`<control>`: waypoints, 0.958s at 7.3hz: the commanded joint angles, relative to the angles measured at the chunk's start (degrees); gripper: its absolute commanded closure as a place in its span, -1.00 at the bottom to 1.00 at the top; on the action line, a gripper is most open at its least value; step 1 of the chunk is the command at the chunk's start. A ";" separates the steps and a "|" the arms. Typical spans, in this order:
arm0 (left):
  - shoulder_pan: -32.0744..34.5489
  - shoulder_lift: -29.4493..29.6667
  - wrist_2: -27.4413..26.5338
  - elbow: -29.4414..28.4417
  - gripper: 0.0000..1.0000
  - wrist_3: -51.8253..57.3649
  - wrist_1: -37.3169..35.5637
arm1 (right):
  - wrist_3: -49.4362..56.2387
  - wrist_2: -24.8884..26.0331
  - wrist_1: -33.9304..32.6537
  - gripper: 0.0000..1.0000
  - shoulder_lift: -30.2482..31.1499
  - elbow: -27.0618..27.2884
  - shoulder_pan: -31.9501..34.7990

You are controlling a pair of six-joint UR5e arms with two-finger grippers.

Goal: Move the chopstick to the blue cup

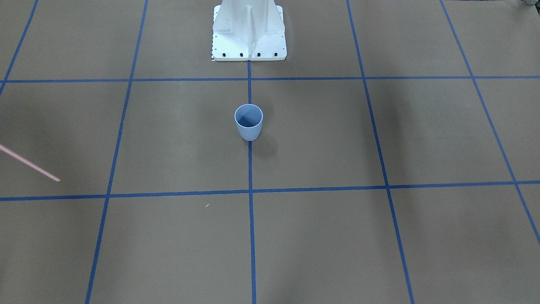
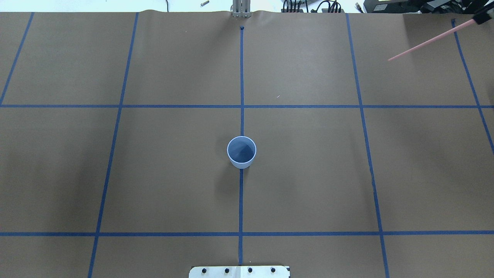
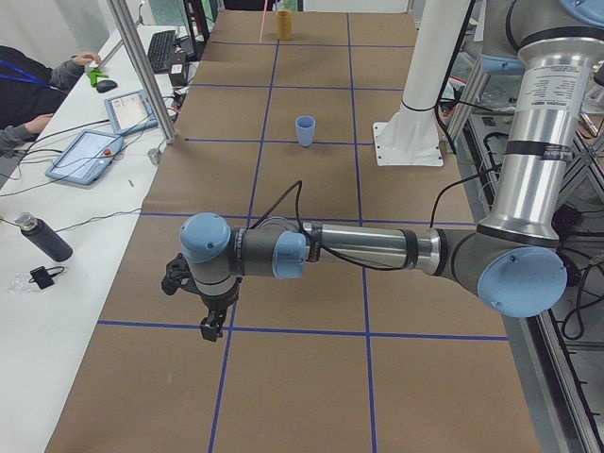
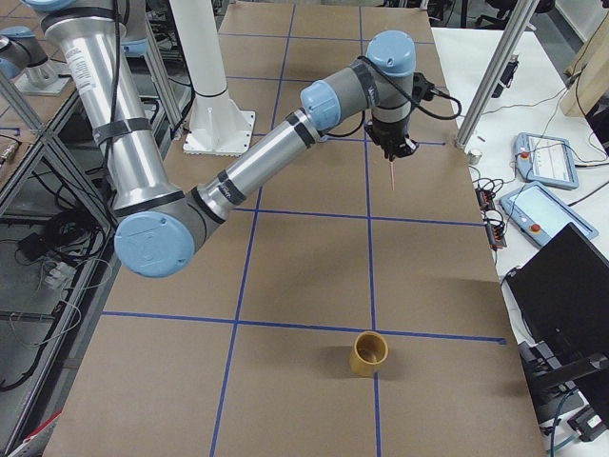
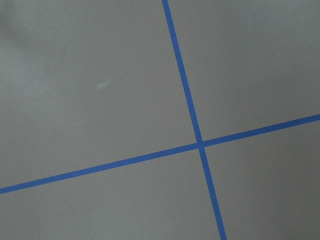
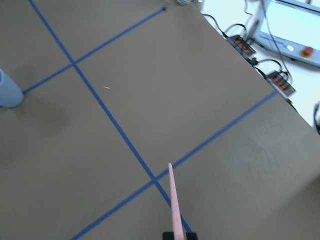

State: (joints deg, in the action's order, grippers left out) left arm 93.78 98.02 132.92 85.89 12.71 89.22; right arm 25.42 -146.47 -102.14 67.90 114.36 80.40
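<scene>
The blue cup stands upright on the centre tape line, with nothing inside it; it also shows in the front view and at the left edge of the right wrist view. My right gripper is shut on the thick end of the pale pink chopstick, held above the table's far right corner, well away from the cup. The chopstick points out from the right gripper, tip slanting down. My left gripper hangs low over the table's left end; I cannot tell whether it is open or shut.
A yellow-brown cup stands near the table's right end. The white robot base sits at the robot's edge. Tablets, a bottle and a seated person's arm are on the side bench.
</scene>
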 commanded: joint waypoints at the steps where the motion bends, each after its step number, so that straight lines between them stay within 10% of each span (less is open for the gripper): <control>1: 0.00 -0.02 0.06 -0.11 -0.96 -1.38 0.07 | -10.14 0.04 1.15 1.00 -3.82 5.22 -11.00; 3: 0.00 -0.02 0.06 -0.29 -0.97 -2.34 0.07 | -26.99 7.37 11.66 1.00 -6.97 5.52 -21.54; 7: -0.09 -0.02 0.23 -1.61 -0.96 -2.26 0.25 | -41.39 24.38 11.88 1.00 -14.10 5.78 -37.58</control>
State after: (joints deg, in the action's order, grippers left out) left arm 93.73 98.00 133.09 84.67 10.43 89.40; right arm -13.12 -125.09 -90.08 54.90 120.10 45.93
